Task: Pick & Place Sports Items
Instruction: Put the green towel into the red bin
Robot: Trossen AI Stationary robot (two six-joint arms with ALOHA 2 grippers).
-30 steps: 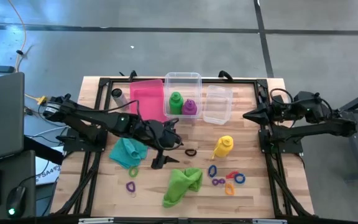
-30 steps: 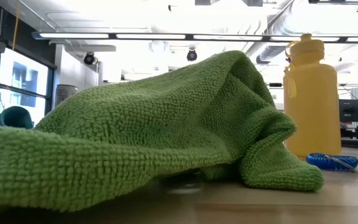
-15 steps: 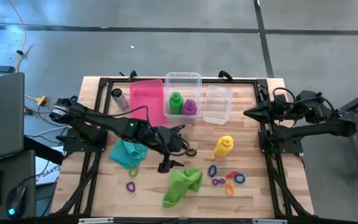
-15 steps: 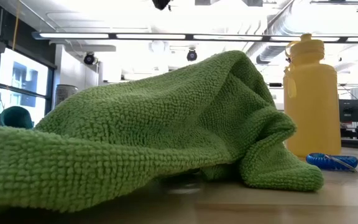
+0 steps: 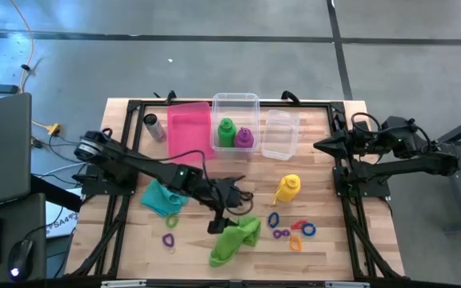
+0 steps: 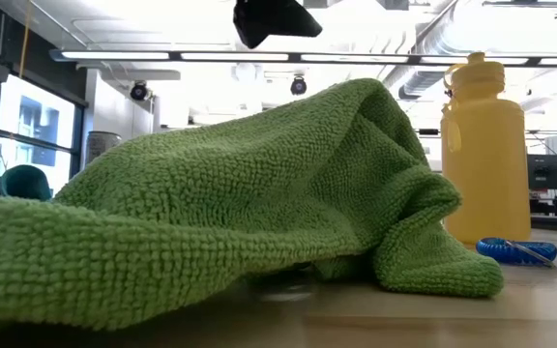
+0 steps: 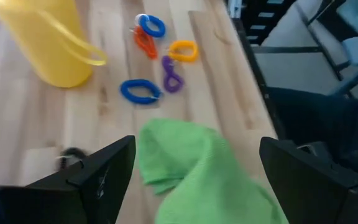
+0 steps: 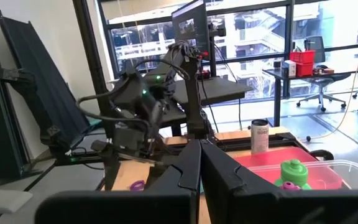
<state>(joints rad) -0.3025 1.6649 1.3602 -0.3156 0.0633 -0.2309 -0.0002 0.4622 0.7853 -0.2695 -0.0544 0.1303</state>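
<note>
Nearest you, the lime green cloth point(image 5: 235, 238) lies crumpled near the front edge of the counter point(image 5: 326, 256); in the low view it fills most of the frame point(image 6: 211, 213). Your left end effector point(image 5: 224, 222) hangs well above the cloth's rear edge with its fingers point(image 7: 98, 180) spread wide, holding nothing, the cloth showing between them point(image 7: 191, 168).

To the right of the cloth you have a cluster of small rings: blue point(image 5: 273, 219), purple point(image 5: 280, 234), orange point(image 5: 295, 242) and another blue point(image 5: 309, 230). To its left lie two more rings point(image 5: 169, 239), and just behind them the teal cloth point(image 5: 164, 196).

Further back, the yellow bottle point(image 5: 287, 189) stands alone, with a dark ring point(image 5: 245, 195) on the wood to its left.

At the rear, the green bottle point(image 5: 226, 132) and purple bottle point(image 5: 245, 138) stand inside a clear bin point(image 5: 235, 101), flanked by a pink bin point(image 5: 189, 128) and a second clear bin point(image 5: 279, 134). A grey cylinder point(image 5: 153, 126) stands beside the pink bin.

Your right end effector point(image 5: 320, 147) waits at the counter's right rear, fingers pressed together.
</note>
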